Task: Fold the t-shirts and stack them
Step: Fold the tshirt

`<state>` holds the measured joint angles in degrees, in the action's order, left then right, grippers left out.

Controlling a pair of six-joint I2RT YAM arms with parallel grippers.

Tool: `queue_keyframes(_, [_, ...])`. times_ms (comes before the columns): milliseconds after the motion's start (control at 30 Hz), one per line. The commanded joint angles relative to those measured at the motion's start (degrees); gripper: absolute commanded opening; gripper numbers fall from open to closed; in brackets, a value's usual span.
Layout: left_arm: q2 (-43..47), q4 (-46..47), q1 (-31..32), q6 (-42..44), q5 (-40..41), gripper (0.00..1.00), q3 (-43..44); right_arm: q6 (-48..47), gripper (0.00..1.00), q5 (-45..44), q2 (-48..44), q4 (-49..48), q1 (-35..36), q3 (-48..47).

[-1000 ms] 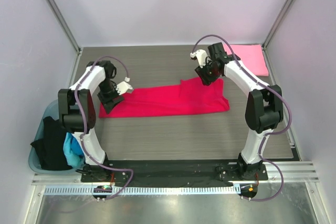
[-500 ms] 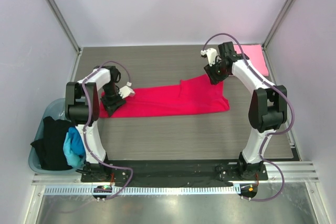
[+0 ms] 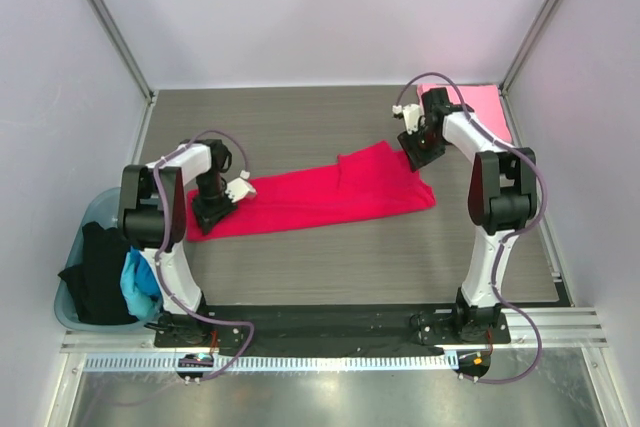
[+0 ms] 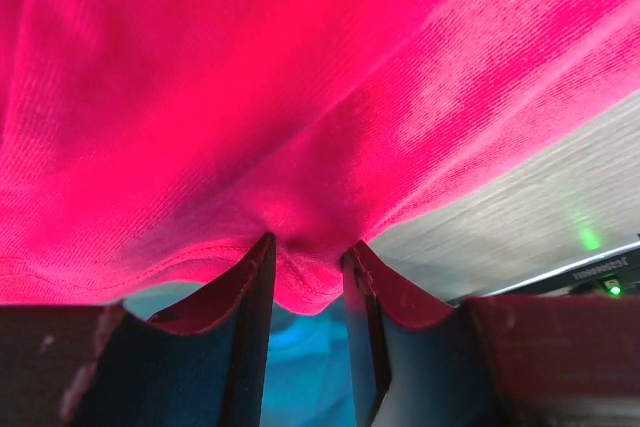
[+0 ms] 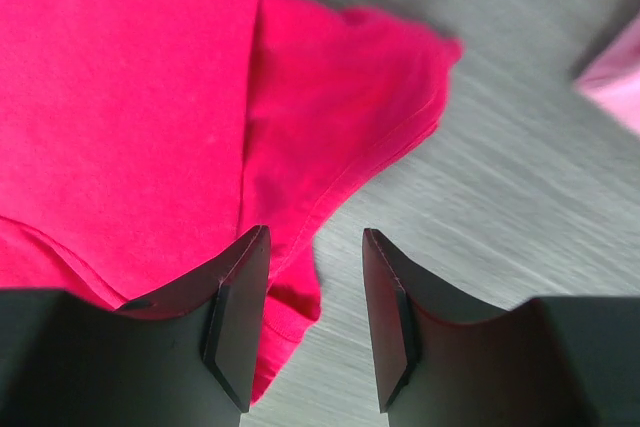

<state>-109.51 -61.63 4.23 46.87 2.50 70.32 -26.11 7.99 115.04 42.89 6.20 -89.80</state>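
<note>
Crimson t-shirt (image 3: 320, 192) lay stretched across the table (image 3: 300, 267) (top view); left wrist: the left gripper (image 4: 305, 247) pinched its bunched hem; right wrist: the right gripper (image 5: 315, 237) stood open, empty, over the far corner, which it probably needed to grasp before folding could begin.

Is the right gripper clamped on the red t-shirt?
No, the right gripper is open, with the hem of the red t-shirt and the table showing between its fingers.
</note>
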Motion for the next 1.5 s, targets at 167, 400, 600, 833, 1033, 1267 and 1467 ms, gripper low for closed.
queue_keyframes(167, [2.2, 0.8, 0.5, -3.0, -3.2, 0.33, -4.9, -0.7, 0.47, 2.2, 4.6, 7.0, 0.0, -6.1])
queue_keyframes(400, [3.8, -0.7, 0.7, -3.6, -3.0, 0.27, -5.5, -1.8, 0.1, 4.3, 11.6, 9.8, 0.0, -12.1])
queue_keyframes(600, [3.6, -3.9, 0.9, -4.2, -4.4, 0.0, -5.3, -4.2, 0.01, 5.5, 21.5, 12.6, 1.1, -30.5])
queue_keyframes(833, [3.3, -11.7, 3.8, -1.3, -9.3, 0.0, -5.6, -8.0, 0.01, 2.7, 37.8, 14.9, 4.5, -54.2])
queue_keyframes(1033, [2.2, -22.7, 11.3, 2.2, -16.5, 0.02, 1.5, -8.4, 0.01, 1.9, 38.2, -0.9, 7.2, -51.4])
queue_keyframes(1267, [0.0, -27.1, 27.9, 3.2, -25.2, 0.04, 3.7, -2.3, 0.01, -1.5, 44.6, -23.4, 9.2, -57.2])
queue_keyframes(1467, [-3.2, -25.3, 38.6, 0.3, -31.3, 0.04, 5.9, -1.7, 0.01, -2.6, 47.5, -37.0, 11.4, -57.2])
